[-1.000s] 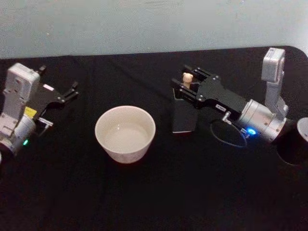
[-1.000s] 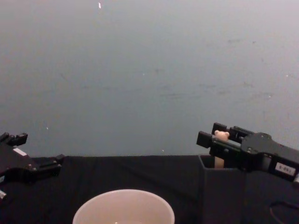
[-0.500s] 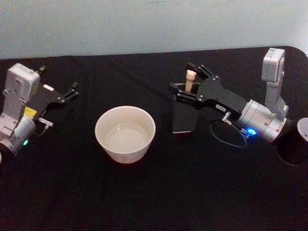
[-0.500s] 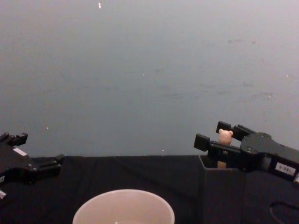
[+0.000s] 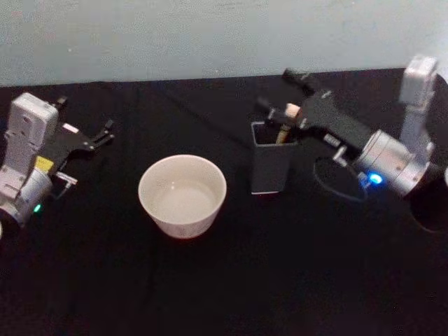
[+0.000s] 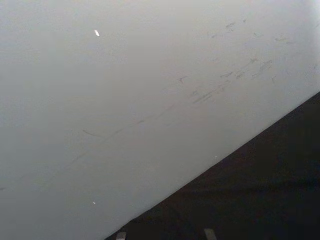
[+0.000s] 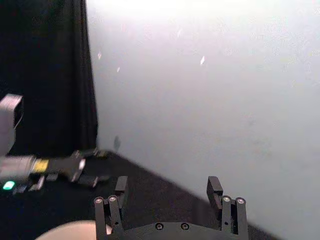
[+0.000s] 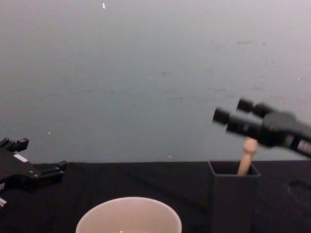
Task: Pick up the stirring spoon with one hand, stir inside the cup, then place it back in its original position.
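The stirring spoon (image 5: 286,128) stands in the dark grey square holder (image 5: 269,166), its tan handle (image 8: 248,155) leaning out of the top toward the right; its bowl is hidden inside. My right gripper (image 5: 278,89) hovers open just above and behind the handle's top, fingers apart with nothing between them (image 7: 167,205). In the chest view the right gripper (image 8: 232,110) is above the holder (image 8: 232,196). The cream-white cup (image 5: 182,194) sits left of the holder. My left gripper (image 5: 84,115) rests open at the far left, also seen as the left gripper (image 8: 36,155).
A black cloth (image 5: 231,280) covers the table, and a pale wall (image 8: 146,73) rises behind it. A cable loop (image 5: 336,183) lies by the right arm. A round dark object (image 5: 430,210) sits at the right edge.
My right gripper was around the spoon's handle at the holder; it has since lifted up and back off it. The spoon stays in the holder, now leaning. The left arm is unmoved.
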{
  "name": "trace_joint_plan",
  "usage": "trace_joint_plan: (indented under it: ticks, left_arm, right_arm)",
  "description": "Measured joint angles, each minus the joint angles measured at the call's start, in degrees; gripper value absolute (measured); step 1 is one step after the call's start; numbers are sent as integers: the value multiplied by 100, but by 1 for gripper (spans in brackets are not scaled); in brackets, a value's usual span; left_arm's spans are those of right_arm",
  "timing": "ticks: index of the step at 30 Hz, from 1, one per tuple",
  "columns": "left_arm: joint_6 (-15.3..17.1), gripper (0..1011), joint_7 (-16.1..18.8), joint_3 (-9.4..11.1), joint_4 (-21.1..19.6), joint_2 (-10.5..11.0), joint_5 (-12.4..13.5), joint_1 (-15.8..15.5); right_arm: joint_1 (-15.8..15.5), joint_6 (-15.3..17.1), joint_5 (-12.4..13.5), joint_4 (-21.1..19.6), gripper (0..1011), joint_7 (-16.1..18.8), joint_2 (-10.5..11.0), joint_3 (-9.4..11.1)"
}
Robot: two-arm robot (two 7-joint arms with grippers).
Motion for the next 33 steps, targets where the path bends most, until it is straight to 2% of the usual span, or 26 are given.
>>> trace_joint_plan:
  ticks: [2,5,6,7,9,12,18,19,22,28,33]
  left_arm:
    - [0,1001,0,0,0,0,0,0]
    - [0,1001,0,0,0,0,0,0]
    - [0,1001,0,0,0,0,0,0]
    - [0,1001,0,0,0,0,0,0]
    - [0,1001,0,0,0,0,0,0]
    - [0,1001,0,0,0,0,0,0]
    - [0,1001,0,0,0,0,0,0]
    - [0,1001,0,0,0,0,0,0]
    - [0,1001,0,0,0,0,0,0]
    - [0,1001,0,0,0,0,0,0]
    - [0,1001,0,0,0,0,0,0]
  right_arm:
    - [-59,-76,65,-182,1004,-140,12,171]
    - [-124,-147,62,-309,1004,-394,7,339]
    - [-124,-147,62,-309,1004,-394,7,339]
    - [-159,-195,-12,-348,1004,-597,-18,436]
    - [-181,-225,-94,-355,1004,-772,-42,508]
    - [-220,-276,-399,-290,1004,-1263,-110,642]
    - [-239,-136,-882,47,1004,-1850,-225,688]
    - [-239,-136,-882,47,1004,-1850,-225,688]
    - [-246,-20,-1095,281,1004,-2066,-315,664]
    - [-215,90,-1341,621,1004,-2236,-451,623]
    - [-210,96,-1348,617,1004,-2235,-450,619]
